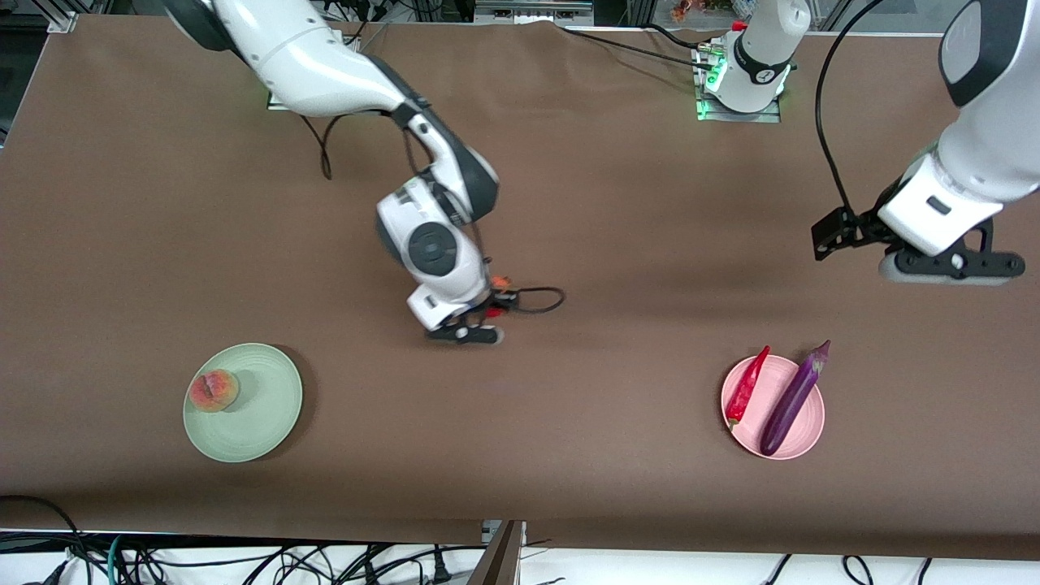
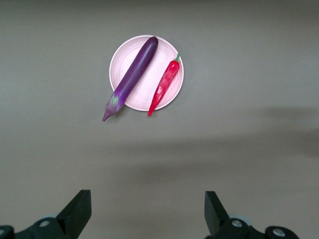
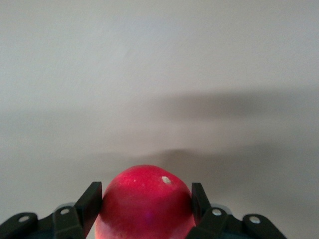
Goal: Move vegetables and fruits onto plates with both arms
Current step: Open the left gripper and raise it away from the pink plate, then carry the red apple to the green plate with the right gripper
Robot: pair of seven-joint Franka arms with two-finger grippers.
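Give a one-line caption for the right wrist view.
Right gripper shut on the red fruit, above bare brown table.

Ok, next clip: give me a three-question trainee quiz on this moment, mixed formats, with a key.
1. True or false: the eggplant and the chili pepper both lie on the pink plate.
2. Multiple choice: what does the right gripper hold? A) the peach B) the red fruit C) nothing
3. Short answer: what lies on the green plate, and how does the left gripper stand?

Key:
1. True; the eggplant's stem end overhangs the rim.
2. B; the fingers are shut on the red fruit over the middle of the table.
3. The peach; the left gripper is open, holds nothing, and is over bare table at the left arm's end.
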